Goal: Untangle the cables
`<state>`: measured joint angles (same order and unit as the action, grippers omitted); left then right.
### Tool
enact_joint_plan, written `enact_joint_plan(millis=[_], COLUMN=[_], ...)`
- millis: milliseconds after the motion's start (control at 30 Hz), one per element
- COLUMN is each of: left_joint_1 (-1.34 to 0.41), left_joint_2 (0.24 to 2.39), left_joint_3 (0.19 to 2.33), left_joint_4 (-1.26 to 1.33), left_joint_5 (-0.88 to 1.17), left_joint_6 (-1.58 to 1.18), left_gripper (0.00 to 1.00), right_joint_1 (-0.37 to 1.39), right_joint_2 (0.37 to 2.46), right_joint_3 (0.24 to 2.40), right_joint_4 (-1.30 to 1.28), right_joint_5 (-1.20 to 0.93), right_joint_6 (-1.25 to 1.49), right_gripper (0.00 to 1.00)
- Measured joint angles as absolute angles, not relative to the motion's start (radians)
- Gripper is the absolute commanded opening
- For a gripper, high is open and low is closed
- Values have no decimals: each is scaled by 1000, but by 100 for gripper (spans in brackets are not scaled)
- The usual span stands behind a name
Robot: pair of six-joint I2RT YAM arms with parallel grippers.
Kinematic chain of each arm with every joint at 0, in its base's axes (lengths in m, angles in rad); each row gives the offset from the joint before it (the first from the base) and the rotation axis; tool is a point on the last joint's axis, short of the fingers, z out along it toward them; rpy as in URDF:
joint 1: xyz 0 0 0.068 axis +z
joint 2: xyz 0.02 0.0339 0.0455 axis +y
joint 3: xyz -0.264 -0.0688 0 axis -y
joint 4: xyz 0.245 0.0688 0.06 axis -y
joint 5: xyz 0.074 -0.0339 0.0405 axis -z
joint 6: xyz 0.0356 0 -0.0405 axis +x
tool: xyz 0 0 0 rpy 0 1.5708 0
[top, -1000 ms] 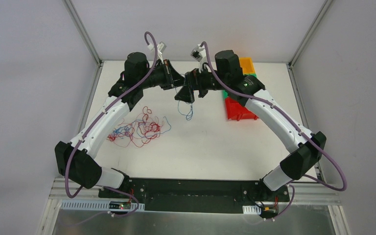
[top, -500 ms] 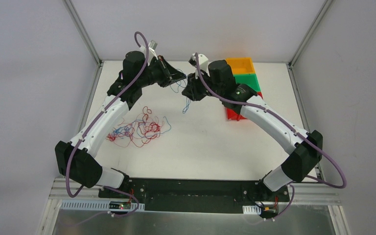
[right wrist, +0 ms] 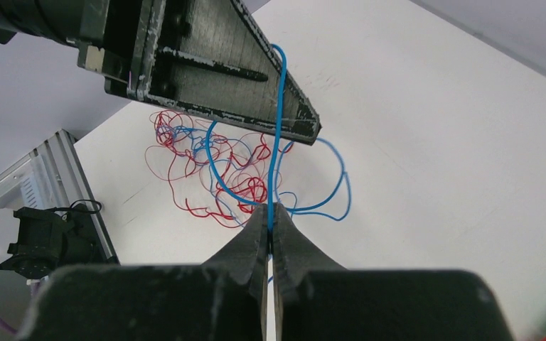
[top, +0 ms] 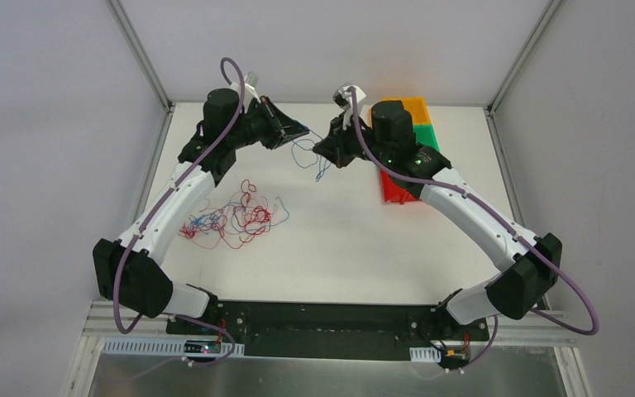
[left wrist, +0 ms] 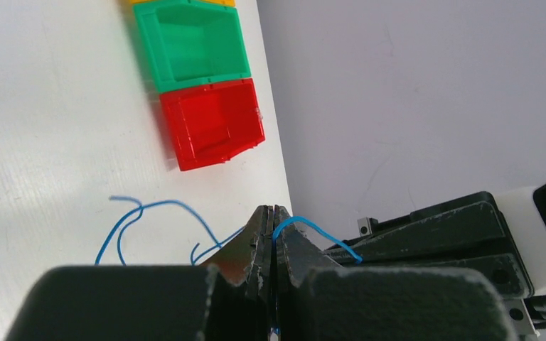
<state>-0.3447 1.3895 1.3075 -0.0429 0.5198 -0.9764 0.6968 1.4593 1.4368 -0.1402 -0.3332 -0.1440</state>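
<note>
White tabletop [top: 339, 248] fills the enclosure, with metal frame posts and pale walls close on both sides and at the back. Most of the cables lie on it as a loose red-and-blue tangle [top: 231, 217] under the left arm. Up and to the right of the tangle, lifted off the table, the left gripper [top: 302, 132] is clamped shut on one blue cable [right wrist: 275, 170]. A short way further right of the tangle, the right gripper [top: 320, 151] is pinched shut on the same strand, tip nearly facing tip. The strand runs between them and its slack loops hang toward the table.

Holding one wire at two near points looks meant to keep it apart from the rest, so it can be drawn out straight.

Well to the right of the tangle sit three bins: orange [top: 409, 107], green [top: 426, 136] and red [top: 397, 192]. They lie close under the right arm, which limits its sweep that way. The widest open room, in my judgement, is the bare table right of the tangle and nearer the arm bases.
</note>
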Motion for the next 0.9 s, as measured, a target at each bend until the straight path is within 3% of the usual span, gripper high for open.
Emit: enact_joint_plan(millis=[33, 167, 367, 467, 633, 733, 800, 900], left_joint_1=[-345, -345, -345, -345, -345, -345, -345, -345], left_joint_2=[1390, 1388, 1386, 1386, 1386, 1386, 1386, 1386], left_joint_3=[1302, 1295, 1295, 1295, 1295, 1295, 1295, 1295], left_joint_4=[-36, -19, 22, 32, 52, 63, 75, 84], left_joint_5=[527, 553, 576, 584, 603, 609, 619, 623], left_joint_6=[-980, -985, -1008, -1014, -1032, -1042, -1053, -1063], left_gripper=[0, 0, 0, 0, 0, 0, 0, 0], right_joint_1=[694, 691, 694, 700, 718, 728, 735, 738], right_joint_2=[1458, 1458, 1458, 1458, 1465, 1476, 1483, 1484], right_joint_3=[1436, 1435, 1435, 1435, 1435, 1435, 1426, 1398], right_joint_4=[-139, -140, -139, -139, -138, -131, -99, -44], right_joint_5=[-334, -343, -392, -412, -424, -392, -349, -288], right_joint_6=[-147, -166, -198, -210, -237, -259, -276, -299], right_gripper=[0, 32, 57, 65, 66, 61, 49, 19])
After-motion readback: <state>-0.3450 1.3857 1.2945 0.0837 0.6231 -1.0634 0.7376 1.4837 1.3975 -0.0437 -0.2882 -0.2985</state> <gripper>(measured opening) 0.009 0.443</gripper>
